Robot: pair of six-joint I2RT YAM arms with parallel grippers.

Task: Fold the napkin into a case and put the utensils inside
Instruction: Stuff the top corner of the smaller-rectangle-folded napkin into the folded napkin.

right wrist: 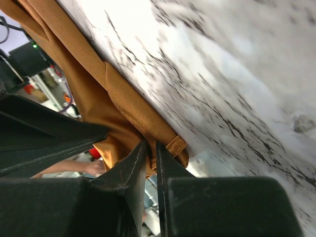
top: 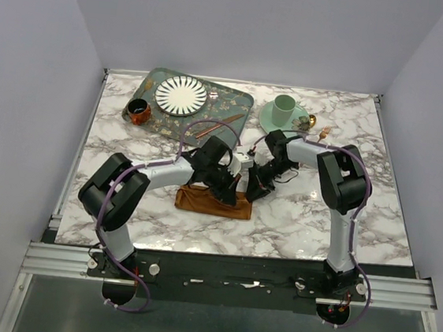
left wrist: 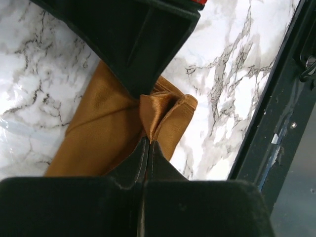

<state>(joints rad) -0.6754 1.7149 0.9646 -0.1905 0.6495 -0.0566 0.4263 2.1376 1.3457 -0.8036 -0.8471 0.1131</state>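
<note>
Noted at left gripper (left wrist: 148,144): clenched, jaws pressed together on a raised pleat of the napkin (left wrist: 98,133). Rust-orange cloth spreading ahead and to the left of the fingertips over the marble table (left wrist: 44,64).

Noted at right gripper (right wrist: 151,148): nearly closed, grasping the napkin at a hemmed corner. Thick folded edge running away from the fingertips along the table.

From above: both grippers close together, tips down on the napkin. Left one toward its middle, right one at its right end. Napkin bunched into a long narrow band, flat on the table beneath them.

Well apart from both grippers, the utensils:
- knife-like piece (top: 219,124) beyond the left gripper, on the green tray (top: 240,104)
- spoon (top: 312,121) and fork (top: 322,132) beyond the right gripper, beside the green cup (top: 284,106) on its saucer (top: 267,122)

Also on the tray: striped plate (top: 181,95). Brown cup (top: 138,111) at its left edge.
</note>
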